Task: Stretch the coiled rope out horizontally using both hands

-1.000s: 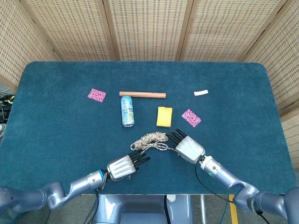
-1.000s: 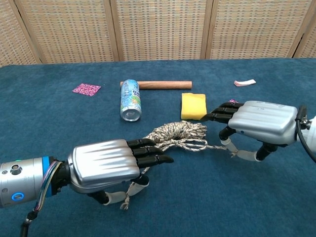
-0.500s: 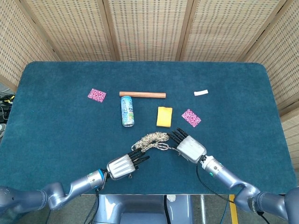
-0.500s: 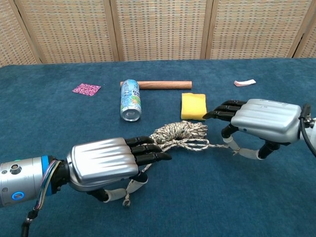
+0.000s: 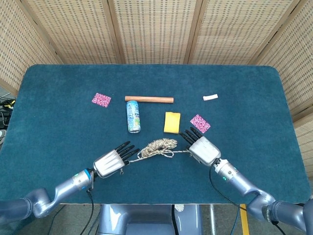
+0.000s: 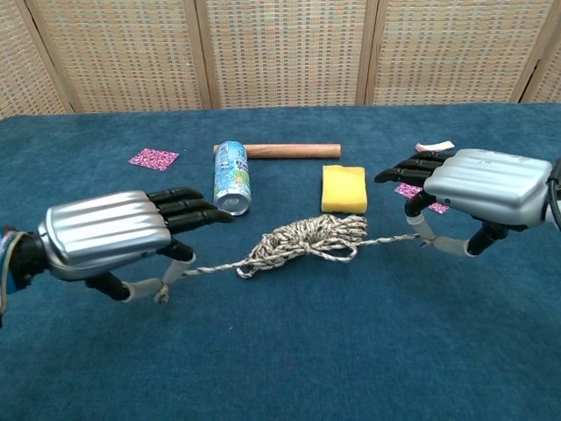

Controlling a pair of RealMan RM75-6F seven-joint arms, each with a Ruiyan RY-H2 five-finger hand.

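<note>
A beige and brown coiled rope [image 5: 159,146] [image 6: 311,239] lies bundled on the blue table near its front middle. One strand runs left from the bundle to my left hand [image 5: 111,160] [image 6: 110,235], which pinches that end under its palm. Another strand runs right to my right hand [image 5: 200,147] [image 6: 478,186], which pinches the other end. Both hands hover just above the cloth, palms down, on either side of the bundle. The strands look nearly taut and lie roughly in one horizontal line.
Behind the rope lie a drink can [image 5: 133,116], a yellow sponge [image 5: 171,122] and a wooden stick [image 5: 148,99]. Two pink patterned cards [image 5: 101,99] [image 5: 200,123] and a small white piece [image 5: 210,97] lie farther out. The table's front edge [image 5: 156,201] is close to both hands.
Both hands have moved apart, the left one far to the left and the right one slightly right. Strands have pulled out of the bundle, which is still about the same size.
</note>
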